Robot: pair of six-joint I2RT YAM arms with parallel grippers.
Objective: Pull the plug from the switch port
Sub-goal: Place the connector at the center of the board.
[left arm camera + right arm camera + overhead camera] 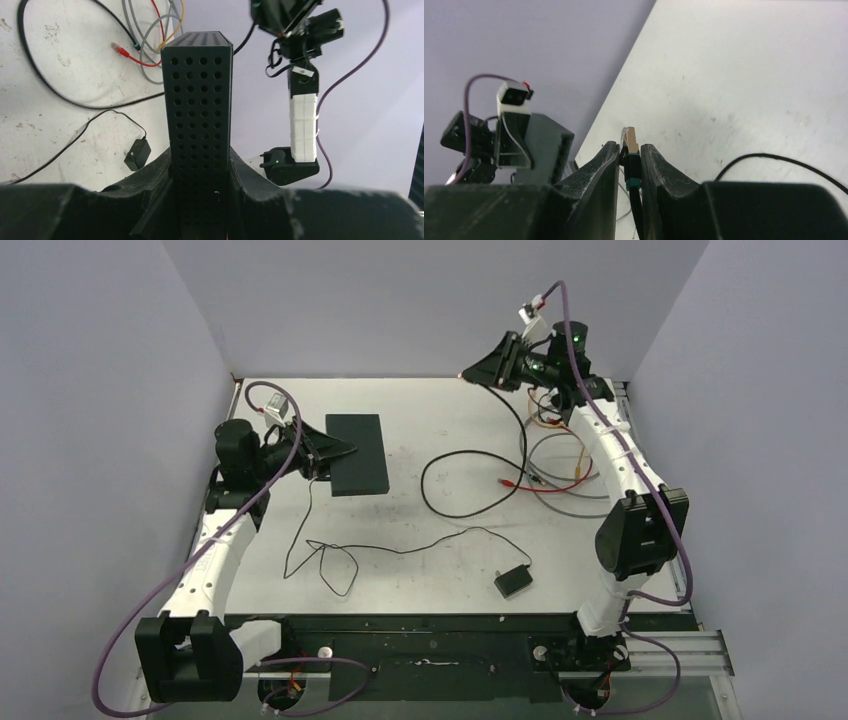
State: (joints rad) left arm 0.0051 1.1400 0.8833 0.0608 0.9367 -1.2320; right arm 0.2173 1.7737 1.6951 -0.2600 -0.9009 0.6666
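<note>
White scuffed table, lilac walls, left jaws clamp switch, right jaws pinch plug

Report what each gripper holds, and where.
Left gripper: the switch, pinched across its thin body at one edge. Right gripper: the cable plug, pinched by its boot just behind the clear tip.

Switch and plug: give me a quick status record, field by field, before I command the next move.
switch: clamped at one edge by the left end effector
plug: pinched in the right end effector, tip exposed
plug vs switch: well apart; only the adapter cable reaches the switch in the top view
adapter block: near edge of the table, untouched
task state: plug appears out of the port
</note>
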